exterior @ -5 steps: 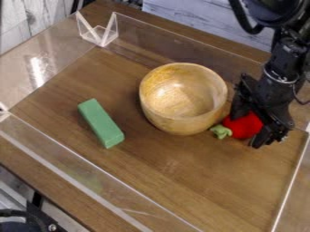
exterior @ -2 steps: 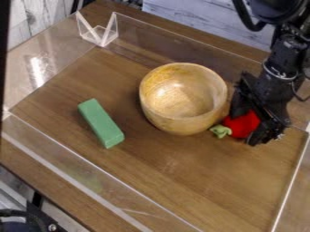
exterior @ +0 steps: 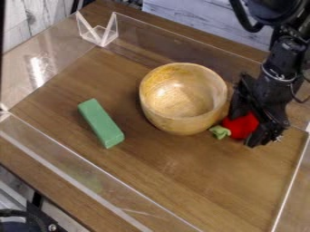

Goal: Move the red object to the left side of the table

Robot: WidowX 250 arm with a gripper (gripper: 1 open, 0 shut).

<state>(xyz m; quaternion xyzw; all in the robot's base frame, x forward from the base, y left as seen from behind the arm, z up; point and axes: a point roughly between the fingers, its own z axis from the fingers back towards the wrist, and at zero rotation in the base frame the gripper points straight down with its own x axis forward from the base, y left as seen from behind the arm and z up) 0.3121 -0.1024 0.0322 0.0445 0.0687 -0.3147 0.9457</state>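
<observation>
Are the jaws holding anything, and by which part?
Can't tell: the jaws are at the red fruit, hiding its far end; its green leafy end sticks out.

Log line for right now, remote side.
gripper: open, down at red toy | red toy: on table, beside wooden bowl | move left: not done

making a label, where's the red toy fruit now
In the camera view, the red rounded toy fruit is right of the round wooden bowl, under the black gripper.
</observation>
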